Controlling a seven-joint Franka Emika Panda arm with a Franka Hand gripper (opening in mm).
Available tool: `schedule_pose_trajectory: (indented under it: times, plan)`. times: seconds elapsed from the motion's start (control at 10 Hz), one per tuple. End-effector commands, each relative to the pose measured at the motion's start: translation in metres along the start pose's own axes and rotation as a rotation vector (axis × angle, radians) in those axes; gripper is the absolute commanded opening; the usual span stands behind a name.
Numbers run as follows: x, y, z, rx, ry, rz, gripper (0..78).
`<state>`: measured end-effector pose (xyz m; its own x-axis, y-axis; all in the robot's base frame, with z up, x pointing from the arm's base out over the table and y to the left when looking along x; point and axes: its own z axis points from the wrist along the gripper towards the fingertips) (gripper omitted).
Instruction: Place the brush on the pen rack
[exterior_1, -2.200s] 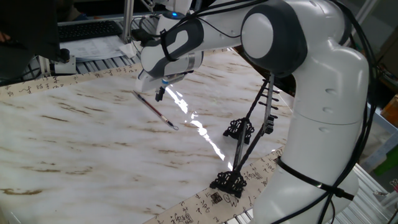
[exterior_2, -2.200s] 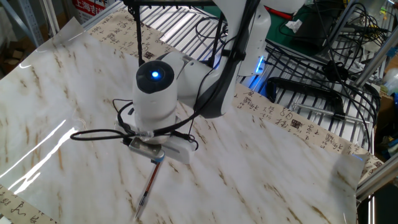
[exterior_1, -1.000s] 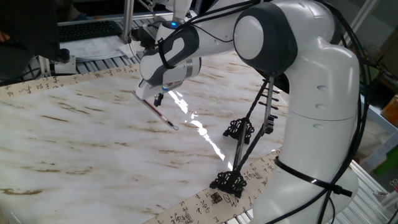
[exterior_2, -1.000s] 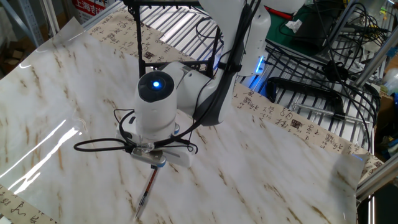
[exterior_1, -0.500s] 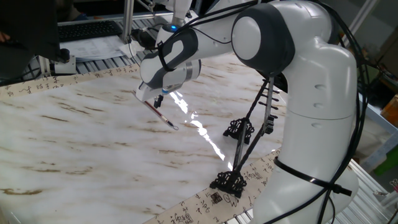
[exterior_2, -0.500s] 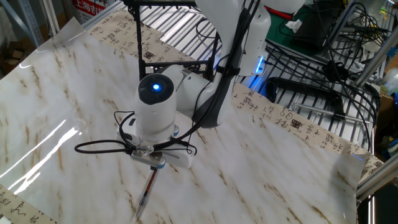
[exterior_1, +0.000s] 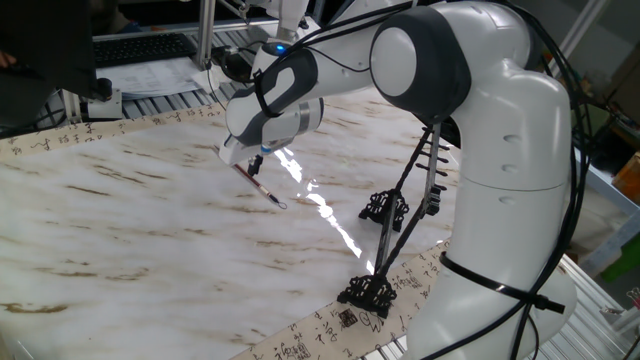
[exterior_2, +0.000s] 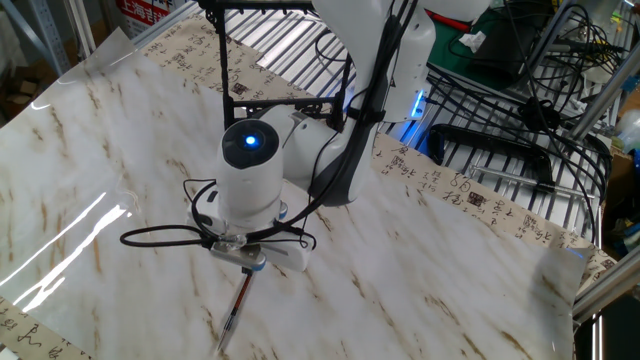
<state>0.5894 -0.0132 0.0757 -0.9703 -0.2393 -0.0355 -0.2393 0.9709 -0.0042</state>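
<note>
Nearest in one fixed view stands the pen rack (exterior_1: 385, 255), at the table's (exterior_1: 130, 250) near right edge close by the arm's white base: black, two scrolled feet, thin posts leaning up behind the arm. Nothing rests on it, so the placing is not yet done.

Farther out on the marble-patterned table lies the brush (exterior_1: 262, 187), flat and slanted, well apart from the rack. It is a thin dark reddish shaft with a small loop at the end nearer the rack; its other end runs in under the pincer. In the other fixed view the brush (exterior_2: 238, 303) shows as a slim reddish stick reaching out from beneath the wrist toward the camera.

The pincer (exterior_1: 253, 163) sits low over the far end of the brush, right at the table surface. Its fingers are closed, but whether on the shaft I cannot tell; the wrist housing partly hides them in both views.

By my reading the task is at the grasp: the brush is not lifted, and the pick-up, the carry to the rack and the setting-down all remain
</note>
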Motion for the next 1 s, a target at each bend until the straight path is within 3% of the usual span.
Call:
schedule_pose_trajectory:
  times: [0.1, 1.0]
  plan:
    - [-0.0009, -0.001, 0.0021, -0.002, -0.01, 0.001, 0.0]
    - [-0.0003, -0.0007, 0.0022, 0.005, -0.008, 0.032, 0.0]
